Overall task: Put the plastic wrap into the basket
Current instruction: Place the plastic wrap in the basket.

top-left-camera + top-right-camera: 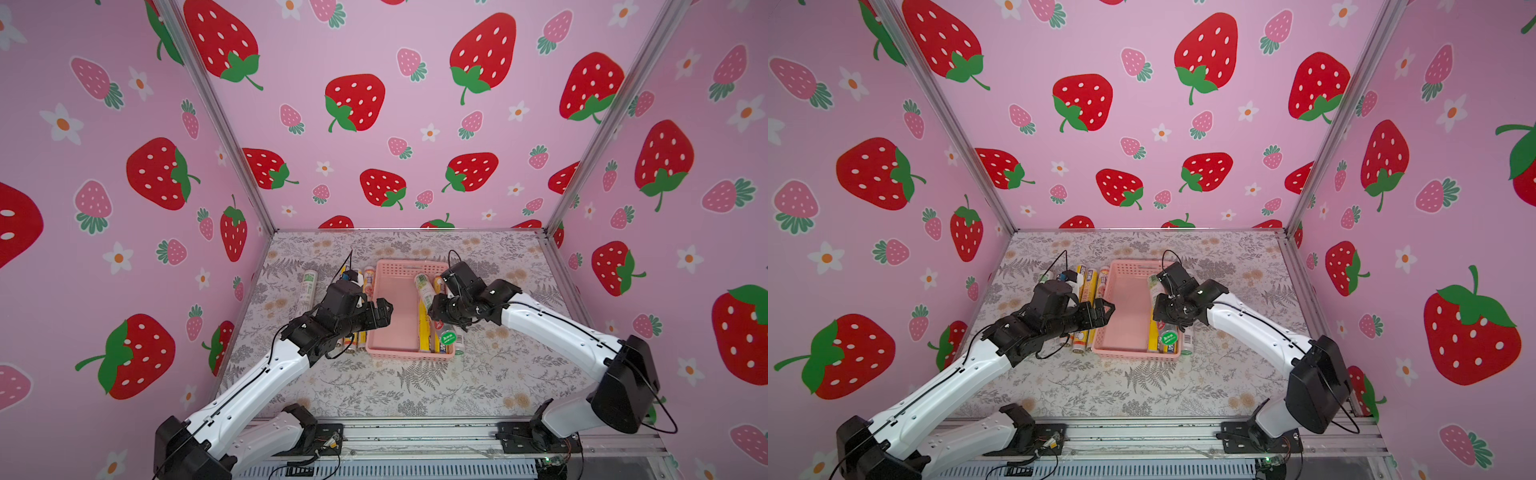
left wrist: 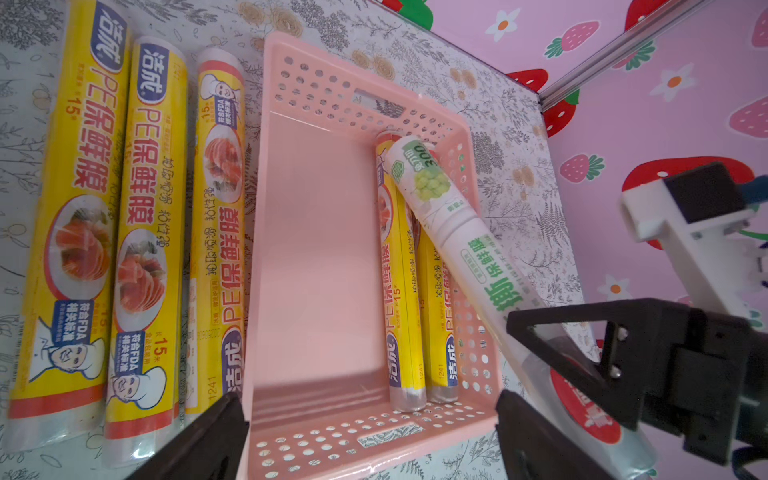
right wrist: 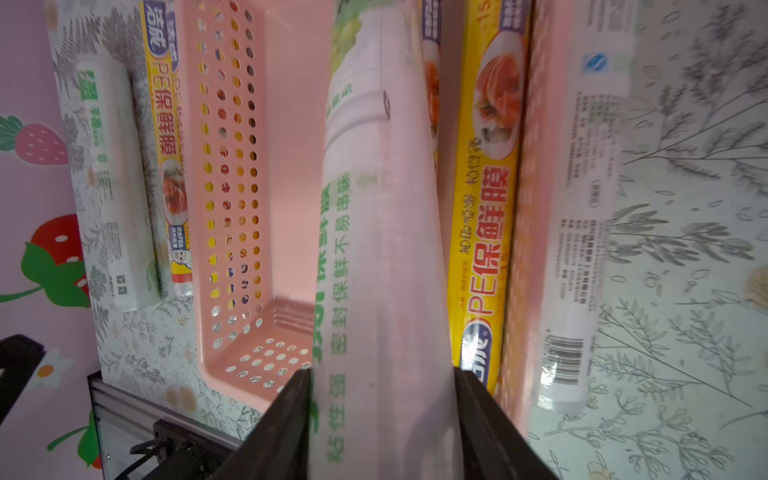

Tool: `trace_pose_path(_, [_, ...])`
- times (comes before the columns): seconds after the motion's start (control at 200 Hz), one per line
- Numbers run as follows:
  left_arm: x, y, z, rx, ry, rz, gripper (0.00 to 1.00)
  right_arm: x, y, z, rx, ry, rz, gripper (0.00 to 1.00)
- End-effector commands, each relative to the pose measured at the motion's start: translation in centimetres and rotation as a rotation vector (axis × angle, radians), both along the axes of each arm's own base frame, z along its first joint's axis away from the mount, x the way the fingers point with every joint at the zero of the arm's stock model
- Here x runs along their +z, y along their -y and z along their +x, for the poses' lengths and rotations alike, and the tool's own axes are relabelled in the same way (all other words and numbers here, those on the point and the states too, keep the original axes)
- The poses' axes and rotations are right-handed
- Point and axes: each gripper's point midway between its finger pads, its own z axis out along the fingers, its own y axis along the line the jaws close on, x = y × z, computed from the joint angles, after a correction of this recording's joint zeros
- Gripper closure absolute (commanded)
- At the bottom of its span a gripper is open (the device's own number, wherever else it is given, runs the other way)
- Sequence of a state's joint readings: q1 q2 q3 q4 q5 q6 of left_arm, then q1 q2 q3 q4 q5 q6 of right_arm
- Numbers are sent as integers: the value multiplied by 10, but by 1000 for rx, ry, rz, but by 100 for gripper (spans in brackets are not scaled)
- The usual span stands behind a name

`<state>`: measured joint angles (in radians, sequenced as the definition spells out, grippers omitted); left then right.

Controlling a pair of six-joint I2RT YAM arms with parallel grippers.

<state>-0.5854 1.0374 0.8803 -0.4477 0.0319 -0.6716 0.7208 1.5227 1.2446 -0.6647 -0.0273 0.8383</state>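
Basket (image 2: 316, 249): perhaps two yellow rolls (image 2: 395, 270); right hand (image 3: 382, 386) pinches white roll (image 3: 386, 249), left hand (image 2: 368, 403) spread

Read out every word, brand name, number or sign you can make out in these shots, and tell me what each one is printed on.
"洁成", "PE保鲜膜", "符合FDA相关标准", "15": yellow roll beside the basket.
"1241": yellow roll closest to that basket.
"300", "粘性强", "密封保鲜不易串味": white-green roll gripped by the right end effector.
Barcode and fine print on the white roll outside the basket: too small to read.
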Motion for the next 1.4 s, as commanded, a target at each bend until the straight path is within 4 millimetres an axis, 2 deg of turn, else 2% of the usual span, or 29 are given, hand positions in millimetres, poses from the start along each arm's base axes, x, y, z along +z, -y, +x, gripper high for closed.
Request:
trace_pose_path(0.0, [-6,-9,-5,31,-2,6,1,24,-25,17,-32,60,102,75])
trace_pose_path(0.12, [-14,-13,-10,40,-9,3,1,18,-32,23,-51,83,91,76])
trace_pose_path(0.41, [-29,-22,-13,68,-7,26,1,19,-45,27,-102,184,43,79])
trace_pose_path(0.6, [-40,-19,-13,64,-23,21,1,-4,-53,33,-129,197,1,80])
trace_pose_path(0.87, [-52,-21,-14,69,-35,30,1,-16,-68,37,-159,226,9,82])
trace_pose_path(1.025, [-58,-22,-14,66,-41,48,1,-24,-65,40,-211,249,-15,83])
trace_pose_path(1.281, [-65,-21,-15,54,-50,53,1,-53,-66,36,-214,231,-72,82])
trace_pose_path(1.396, [-67,-22,-16,60,-52,55,1,-63,-67,32,-206,221,-88,78])
